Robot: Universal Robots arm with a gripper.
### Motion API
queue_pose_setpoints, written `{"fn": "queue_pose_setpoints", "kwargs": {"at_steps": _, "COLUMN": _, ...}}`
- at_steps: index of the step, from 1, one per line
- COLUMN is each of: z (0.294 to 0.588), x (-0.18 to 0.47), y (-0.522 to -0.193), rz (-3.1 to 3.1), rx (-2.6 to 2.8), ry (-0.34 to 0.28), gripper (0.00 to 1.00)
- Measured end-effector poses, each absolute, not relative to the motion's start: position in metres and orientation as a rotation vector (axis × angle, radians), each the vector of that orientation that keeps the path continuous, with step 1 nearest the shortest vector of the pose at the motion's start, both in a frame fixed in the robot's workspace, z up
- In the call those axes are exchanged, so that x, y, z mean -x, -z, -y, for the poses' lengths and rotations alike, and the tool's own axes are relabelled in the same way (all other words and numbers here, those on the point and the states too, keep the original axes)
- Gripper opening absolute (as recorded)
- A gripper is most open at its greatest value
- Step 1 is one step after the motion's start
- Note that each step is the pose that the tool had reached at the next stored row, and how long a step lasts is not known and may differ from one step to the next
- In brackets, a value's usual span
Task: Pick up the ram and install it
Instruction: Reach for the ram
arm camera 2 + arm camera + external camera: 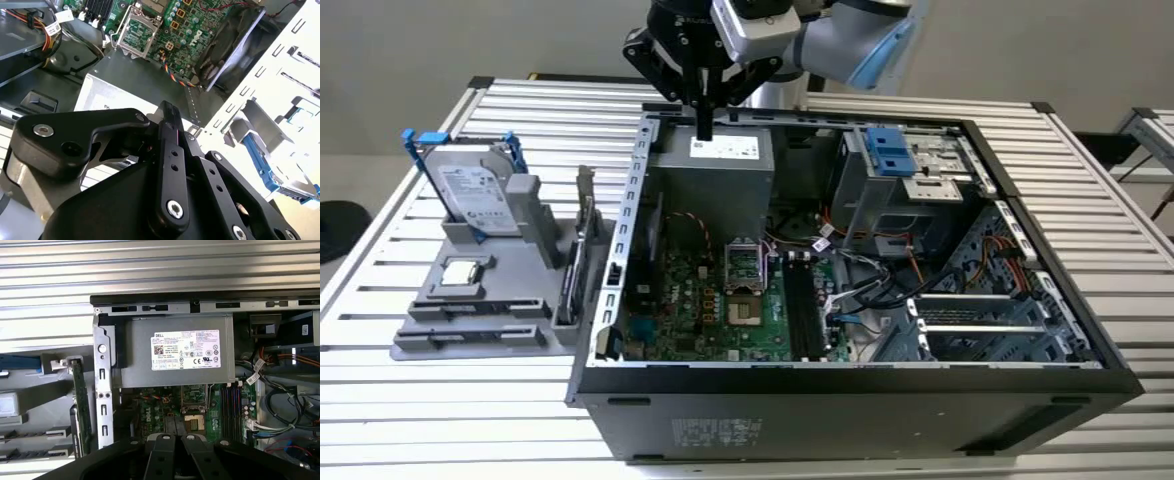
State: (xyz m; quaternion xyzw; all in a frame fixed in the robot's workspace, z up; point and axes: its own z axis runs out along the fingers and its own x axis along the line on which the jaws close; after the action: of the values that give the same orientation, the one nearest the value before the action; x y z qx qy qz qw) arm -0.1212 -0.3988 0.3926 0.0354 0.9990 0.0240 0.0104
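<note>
The black two-fingered gripper (704,134) hung with its fingers pressed together, nothing between them, above one end of the open black computer case (854,366). Directly beneath it, inside the case, lay the grey metal power supply box (175,327) with its white label. Deeper in the case, past the power supply, sat the green motherboard (700,300), its long black memory slots (803,310) running beside the processor socket.

The ram (82,405), two long dark sticks, stood apart from the gripper. They were outside the case's side wall, on the exterior view's left, held in the front slots of a grey plastic parts holder (467,345). Farther back on the same holder leaned a silver hard drive in a blue frame (470,195). Case and holder both rested on a slatted aluminium table (454,410).
</note>
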Motion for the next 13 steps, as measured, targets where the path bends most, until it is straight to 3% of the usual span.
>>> {"fn": "queue_pose_setpoints", "kwargs": {"at_steps": 13, "z": 0.399, "x": 0.133, "y": -0.393, "rz": -3.118, "rx": -0.108, "ry": -0.075, "gripper": 0.0}}
